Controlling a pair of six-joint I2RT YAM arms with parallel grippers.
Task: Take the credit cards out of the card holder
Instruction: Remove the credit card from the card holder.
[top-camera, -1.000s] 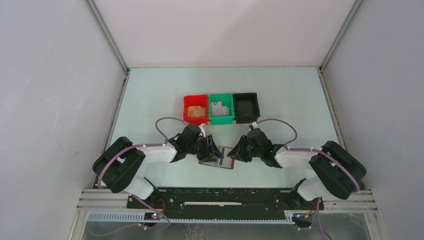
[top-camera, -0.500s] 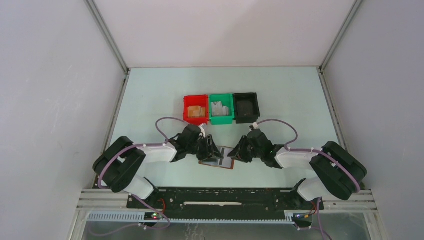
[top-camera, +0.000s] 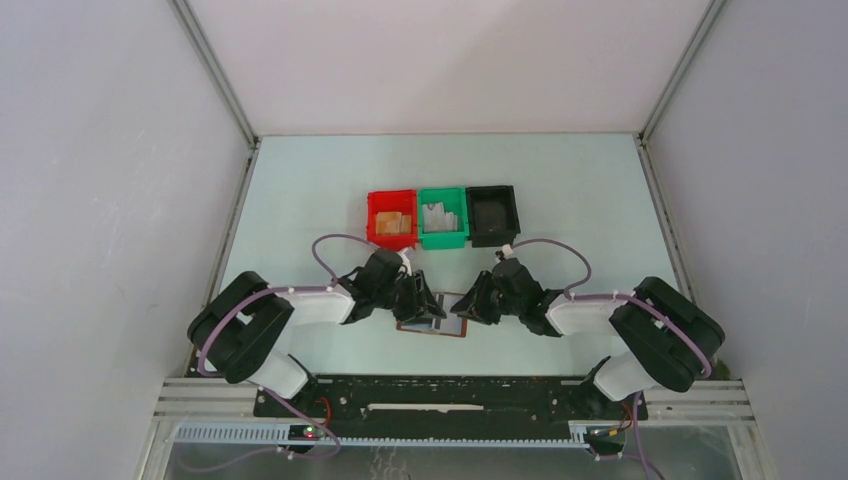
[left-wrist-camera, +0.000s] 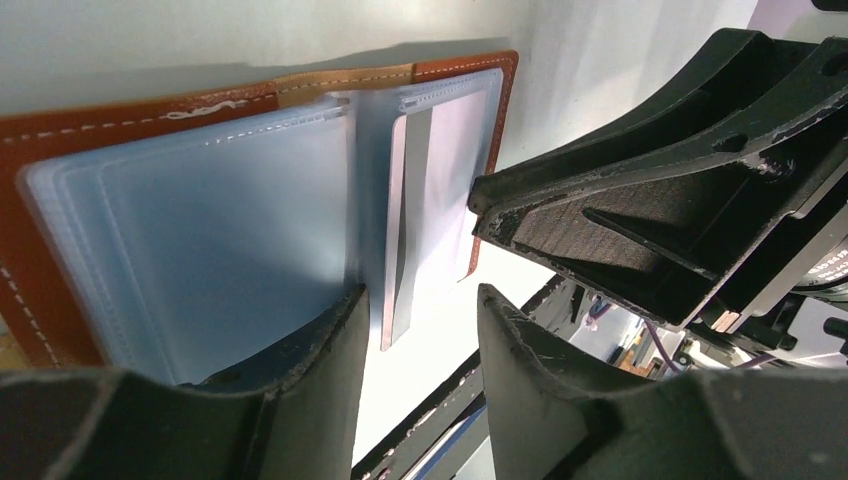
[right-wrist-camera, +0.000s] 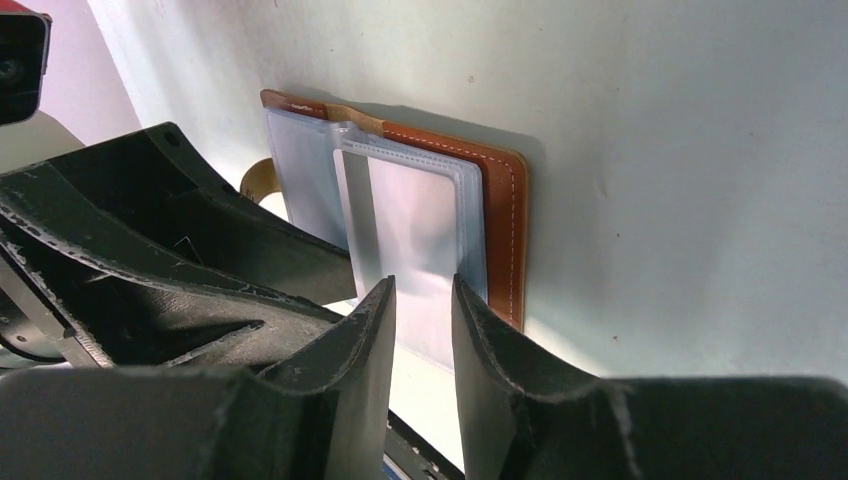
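On the pale green table, the left gripper and right gripper flank the open brown leather card holder, both sets of jaws half-spread and gripping nothing. A thin white credit card with a dark grey stripe shows inside a clear sleeve. A misjudged pinch risks catching the sleeve and dragging the holder.

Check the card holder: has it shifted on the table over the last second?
No. The card holder lies in the same spot below the green bin.
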